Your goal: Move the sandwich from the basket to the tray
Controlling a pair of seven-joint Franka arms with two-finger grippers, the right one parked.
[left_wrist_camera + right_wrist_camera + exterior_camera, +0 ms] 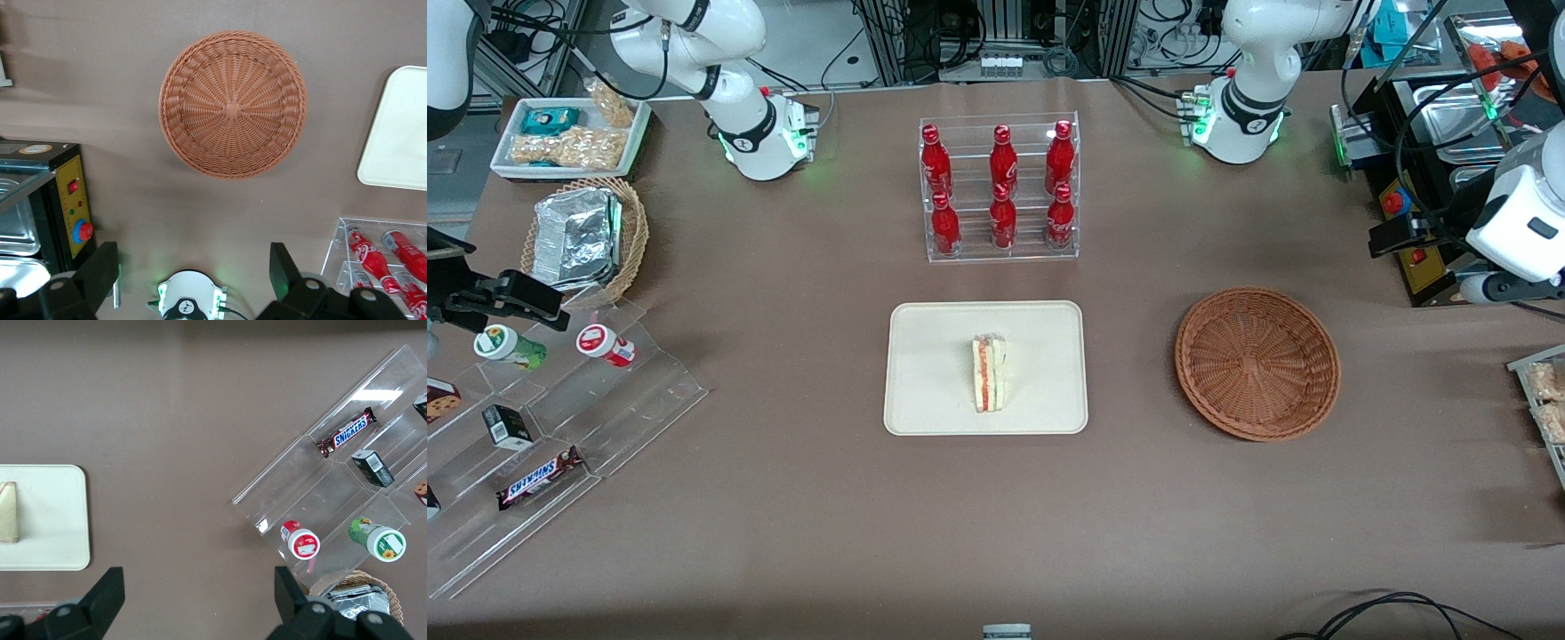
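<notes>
The sandwich (989, 373) lies on its side on the cream tray (925, 356), near the tray's middle; it also shows in the right wrist view (8, 512) on the tray (53, 520). The reddish-brown basket (1257, 363) is empty and sits beside the tray toward the working arm's end. My left gripper (1498, 289) hangs high above the table edge beside the basket, farther from the front camera. In the left wrist view the gripper (193, 263) is open and empty, and the basket (232, 103) and a corner of the tray (400, 127) show under it.
A clear rack of red bottles (1000, 187) stands farther back than the tray. A black control box with red buttons (1405, 222) is close to my gripper. Toward the parked arm's end are an acrylic snack shelf (560, 418), a tan basket of foil packets (587, 236) and a white snack tray (569, 133).
</notes>
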